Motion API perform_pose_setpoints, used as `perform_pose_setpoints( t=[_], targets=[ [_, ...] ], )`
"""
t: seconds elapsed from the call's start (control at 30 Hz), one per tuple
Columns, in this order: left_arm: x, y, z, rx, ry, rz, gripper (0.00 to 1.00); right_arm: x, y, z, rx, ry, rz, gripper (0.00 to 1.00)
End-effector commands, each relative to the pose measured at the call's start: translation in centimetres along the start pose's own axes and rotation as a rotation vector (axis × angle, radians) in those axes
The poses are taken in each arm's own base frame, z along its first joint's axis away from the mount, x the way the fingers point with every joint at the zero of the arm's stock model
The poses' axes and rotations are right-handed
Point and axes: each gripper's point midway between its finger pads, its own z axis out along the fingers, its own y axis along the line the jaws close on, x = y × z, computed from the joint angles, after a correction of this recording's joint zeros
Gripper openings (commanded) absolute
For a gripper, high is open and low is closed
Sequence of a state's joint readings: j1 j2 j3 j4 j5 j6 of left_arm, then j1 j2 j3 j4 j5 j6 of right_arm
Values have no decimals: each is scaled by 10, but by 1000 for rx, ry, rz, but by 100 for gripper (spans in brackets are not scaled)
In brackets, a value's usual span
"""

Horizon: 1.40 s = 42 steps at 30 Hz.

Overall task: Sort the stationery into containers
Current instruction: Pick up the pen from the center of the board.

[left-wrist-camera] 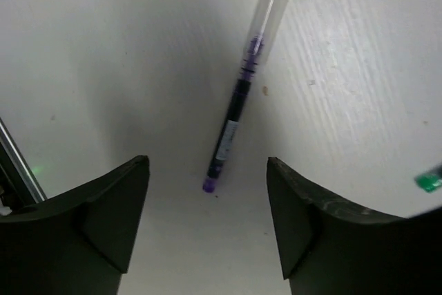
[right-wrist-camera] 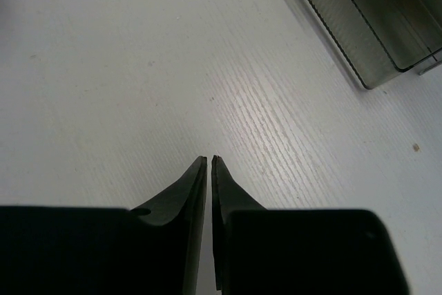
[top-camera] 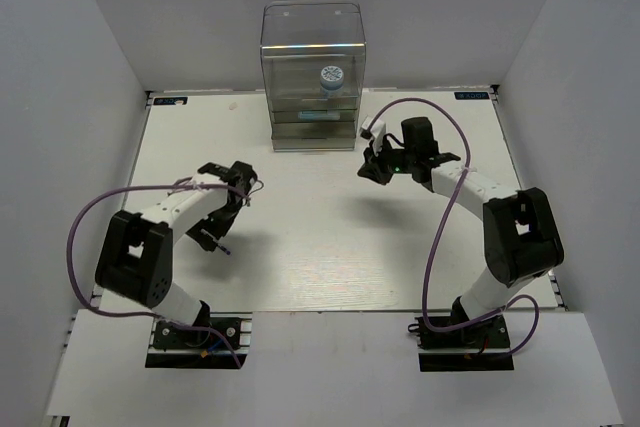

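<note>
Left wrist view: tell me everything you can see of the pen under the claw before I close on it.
The pen is slim and looks plastic. It has a clear cap at the far end, a dark barrel tinted purple, a pale label band, and a purple tail nearest the camera. It lies flat on the white table, slanted, with its cap toward the upper right. Its tail sits in the gap of the open left claw. Neither finger touches it; only the table does.
</note>
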State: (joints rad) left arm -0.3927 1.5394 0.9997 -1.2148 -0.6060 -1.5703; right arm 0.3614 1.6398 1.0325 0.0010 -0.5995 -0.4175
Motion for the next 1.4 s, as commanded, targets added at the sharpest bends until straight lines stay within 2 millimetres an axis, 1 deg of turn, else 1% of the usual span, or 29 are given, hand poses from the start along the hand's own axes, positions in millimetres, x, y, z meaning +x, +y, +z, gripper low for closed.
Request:
perform_pose_setpoints(
  t=[0.0, 0.03, 0.07, 0.17, 0.27, 0.3, 0.33, 0.43, 0.47, 0.5, 0.53, 0.57, 0.6, 0.63, 0.67, 0.8, 0.9, 0.93, 0.97, 1.0, 1.03, 1.07, 1.1, 1.13, 1.17, 1.23, 1.27, 1.33, 1.37],
  targets=[
    [-2, 3, 12, 77, 21, -79, 77, -15, -5, 4, 10, -26, -8, 14],
    [0, 2, 15, 90, 35, -78, 71, -15, -4, 4, 10, -23, -8, 14],
    [1, 6, 21, 85, 34, -51, 69, -15, -4, 4, 10, -23, -8, 14],
    [-3, -3, 27, 114, 49, -73, 64, -14, -4, 4, 6, -22, -8, 14],
    [-9, -19, 29, 158, 57, -68, 62, -15, -2, 4, 2, -24, -8, 14],
    [-7, -21, 28, 170, 66, -54, 62, -15, -2, 3, 2, -24, -8, 14],
    [-11, -28, 29, 183, 62, -63, 62, -15, -2, 3, 5, -24, -7, 14],
    [-8, -37, 31, 203, 90, -64, 62, -15, -3, 2, 8, -22, -9, 14],
    [-5, -33, 34, 193, 92, -48, 62, -14, -2, 3, 5, -20, -10, 14],
    [0, -36, 34, 199, 117, -45, 60, -15, -3, 3, 7, -20, -10, 14],
    [7, -29, 44, 171, 133, -40, 59, -15, -2, 2, 8, -21, -13, 14],
    [11, -26, 45, 165, 144, -34, 55, -15, -3, 2, 10, -20, -11, 14],
    [12, -24, 48, 164, 152, -35, 53, -14, -3, 2, 9, -19, -10, 14],
    [18, -19, 52, 154, 166, -26, 53, -14, -4, 2, 12, -18, -14, 14],
    [19, -18, 55, 154, 175, -37, 51, -15, -3, 3, 7, -19, -13, 14],
    [25, -8, 63, 130, 180, -23, 50, -12, -3, 4, 4, -14, -7, 14],
    [24, -11, 64, 151, 182, -24, 46, -14, -3, 5, 2, -16, -10, 14],
    [28, -9, 65, 152, 192, -22, 45, -14, -4, 5, 3, -18, -7, 14],
    [30, -12, 64, 169, 205, -15, 42, -15, -4, 5, 1, -19, -9, 14],
    [34, -10, 69, 157, 220, -2, 35, -16, -4, 6, 1, -20, -10, 14],
    [39, -10, 73, 149, 234, 17, 31, -16, -5, 6, 2, -20, -8, 14],
    [46, -9, 73, 142, 263, 26, 23, -16, -4, 6, 1, -21, -10, 14],
    [50, -10, 75, 140, 277, 44, 23, -16, -4, 6, 1, -21, -10, 14],
    [53, -12, 74, 144, 301, 58, 16, -16, -4, 6, 1, -19, -9, 14],
    [60, -12, 79, 140, 318, 100, 12, -16, -5, 5, 4, -20, -9, 14],
    [64, -20, 76, 163, 355, 124, 4, -14, -3, 6, -2, -18, -11, 15],
    [65, -24, 75, 180, 363, 150, 2, -14, -3, 5, 0, -18, -11, 15],
    [65, -41, 67, 237, 366, 173, 0, -14, -2, 5, -5, -18, -13, 17],
    [59, -52, 58, 286, 364, 188, 0, -12, -2, 5, -7, -16, -12, 17]
  ],
)
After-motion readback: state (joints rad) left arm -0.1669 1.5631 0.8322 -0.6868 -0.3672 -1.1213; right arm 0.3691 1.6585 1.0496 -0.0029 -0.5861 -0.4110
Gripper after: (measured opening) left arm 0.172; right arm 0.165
